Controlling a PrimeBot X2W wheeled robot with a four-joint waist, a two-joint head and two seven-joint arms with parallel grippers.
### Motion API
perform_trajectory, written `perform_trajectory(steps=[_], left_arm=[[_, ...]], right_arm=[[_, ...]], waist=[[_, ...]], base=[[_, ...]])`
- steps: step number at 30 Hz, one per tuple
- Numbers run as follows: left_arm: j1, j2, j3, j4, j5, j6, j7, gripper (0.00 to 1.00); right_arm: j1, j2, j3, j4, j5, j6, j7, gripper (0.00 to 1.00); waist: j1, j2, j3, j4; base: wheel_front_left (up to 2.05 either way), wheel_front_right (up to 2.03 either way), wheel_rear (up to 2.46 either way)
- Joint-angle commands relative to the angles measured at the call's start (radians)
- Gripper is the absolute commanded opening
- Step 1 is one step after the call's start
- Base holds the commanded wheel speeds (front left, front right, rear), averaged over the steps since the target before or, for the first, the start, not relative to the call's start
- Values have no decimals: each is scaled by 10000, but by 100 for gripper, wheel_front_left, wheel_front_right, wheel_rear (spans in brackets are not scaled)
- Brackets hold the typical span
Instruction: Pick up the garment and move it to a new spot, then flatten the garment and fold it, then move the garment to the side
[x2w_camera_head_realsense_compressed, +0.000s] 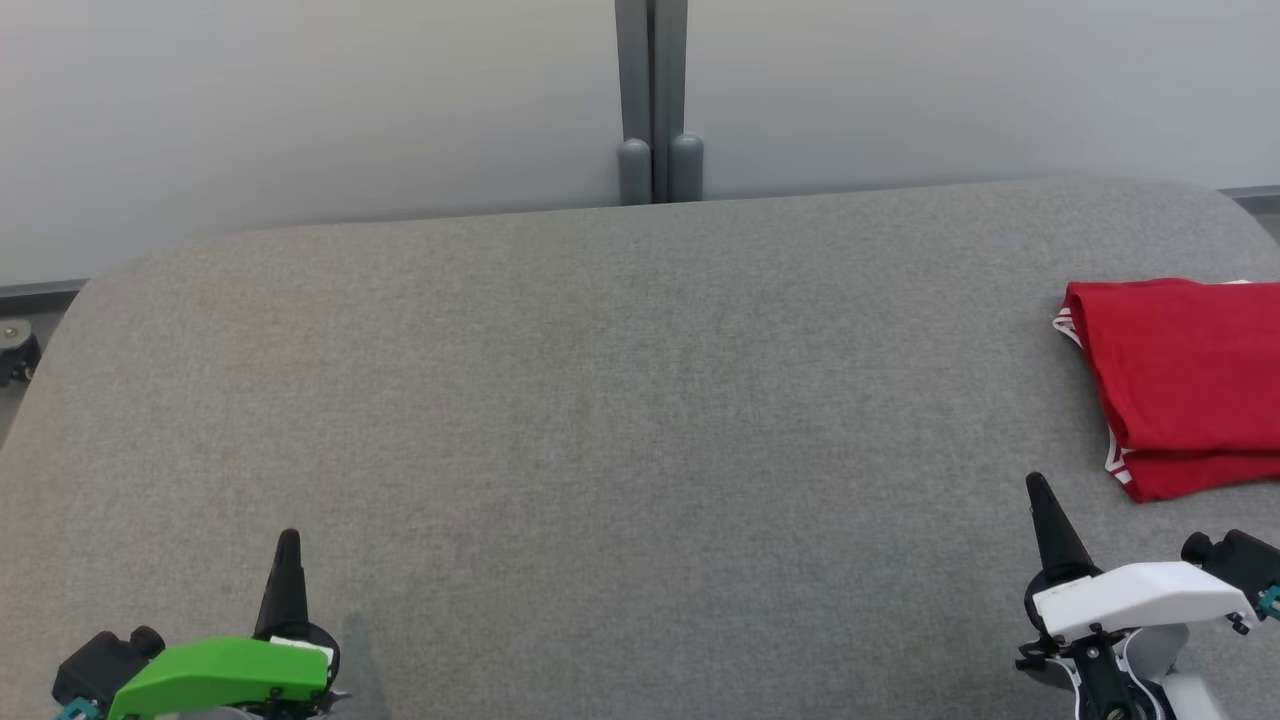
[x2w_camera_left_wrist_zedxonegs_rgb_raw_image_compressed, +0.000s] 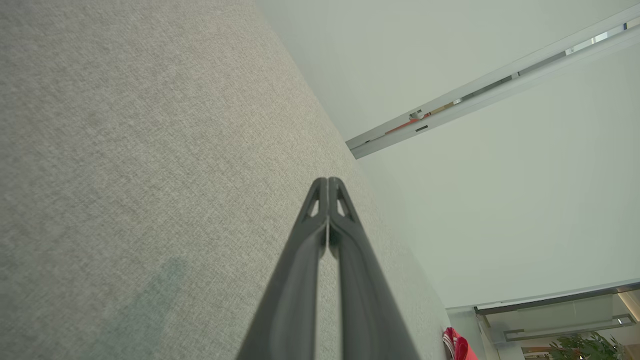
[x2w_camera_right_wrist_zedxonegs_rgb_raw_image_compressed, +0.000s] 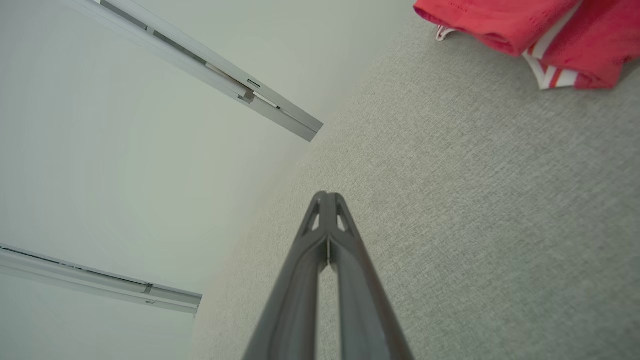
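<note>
The garment (x2w_camera_head_realsense_compressed: 1190, 385) is red with white trim and lies folded at the right edge of the grey fabric table (x2w_camera_head_realsense_compressed: 600, 420). In the right wrist view the garment (x2w_camera_right_wrist_zedxonegs_rgb_raw_image_compressed: 530, 30) sits at the top right, and in the left wrist view a sliver of the garment (x2w_camera_left_wrist_zedxonegs_rgb_raw_image_compressed: 457, 345) shows far off. My right gripper (x2w_camera_head_realsense_compressed: 1036, 488) is shut and empty, a short way in front and left of the garment. My left gripper (x2w_camera_head_realsense_compressed: 289, 540) is shut and empty at the near left. Both pairs of fingertips meet in the left wrist view (x2w_camera_left_wrist_zedxonegs_rgb_raw_image_compressed: 328, 181) and the right wrist view (x2w_camera_right_wrist_zedxonegs_rgb_raw_image_compressed: 327, 196).
A pale wall with a grey post (x2w_camera_head_realsense_compressed: 655, 100) stands behind the table's far edge. A small caster (x2w_camera_head_realsense_compressed: 15, 345) shows on the floor at the far left. A green plant (x2w_camera_left_wrist_zedxonegs_rgb_raw_image_compressed: 580, 347) appears far off in the left wrist view.
</note>
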Motion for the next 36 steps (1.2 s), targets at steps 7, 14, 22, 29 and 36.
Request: perform_trajectory(steps=[7, 14, 22, 29, 36], left_arm=[[-388, 45, 157, -142, -787, -16, 256, 0], [-508, 47, 244, -168, -1389, -17, 435, 0], [-594, 50, 338, -191, -2007, -19, 623, 0], [-688, 52, 409, -212, -2557, -21, 781, 0], [-761, 55, 474, -237, -3060, -23, 945, 0]], right_arm=[[-217, -62, -116, -198, 972, -6, 247, 0], [-245, -67, -176, -240, 1691, -7, 431, 0], [-264, -71, -238, -285, 2426, -7, 620, 0], [-275, -77, -296, -322, 3080, -6, 800, 0], [-287, -81, -349, -355, 3659, -6, 943, 0]], waist=[[0, 0, 6, 4], [0, 0, 11, 8], [0, 0, 17, 12], [0, 0, 23, 16], [0, 0, 28, 20]], base=[[0, 0, 0], [0, 0, 0], [0, 0, 0], [0, 0, 0], [0, 0, 0]])
